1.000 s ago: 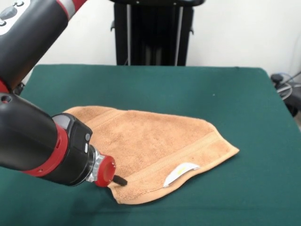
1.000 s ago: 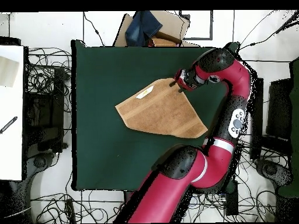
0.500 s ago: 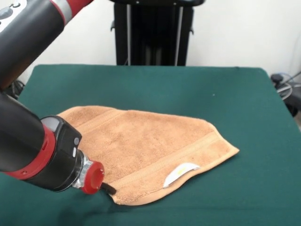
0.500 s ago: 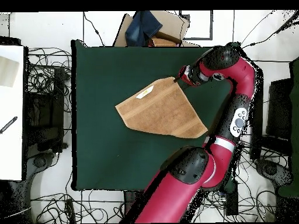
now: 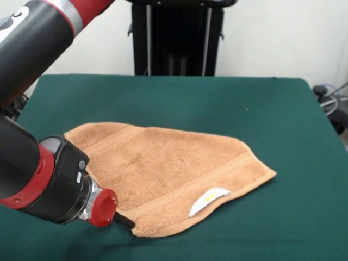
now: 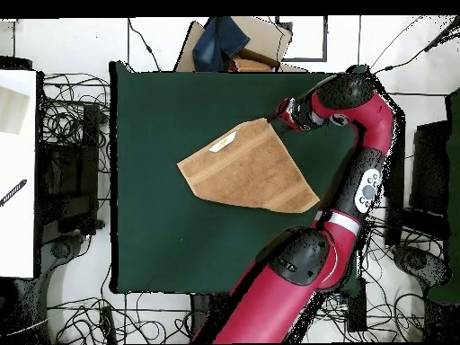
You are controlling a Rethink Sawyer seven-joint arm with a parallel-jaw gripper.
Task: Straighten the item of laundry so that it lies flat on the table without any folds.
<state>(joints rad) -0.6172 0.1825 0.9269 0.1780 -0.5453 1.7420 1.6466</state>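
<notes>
1 tool point(image 5: 126, 220) tip, towel point(image 5: 168, 168) corner obscured

An orange-tan terry towel point(image 5: 168, 174) is lying folded over into a wedge, white label point(image 5: 208, 199) up, mid green desk point(image 5: 179, 98).

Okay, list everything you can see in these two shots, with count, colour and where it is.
towel: one, orange-tan, folded into a rough triangle, lying near the middle of the table
label: one, white with a yellow mark, on the towel's front edge in the front view
table: one, dark green top, under the towel
cables: many, black, on the floor around the table in the overhead view
black stand: one, behind the table's far edge in the front view
arm: one, red and black, reaching to the towel's corner
end effector: one, black tip, at the towel's near-left corner; open or shut unclear
</notes>
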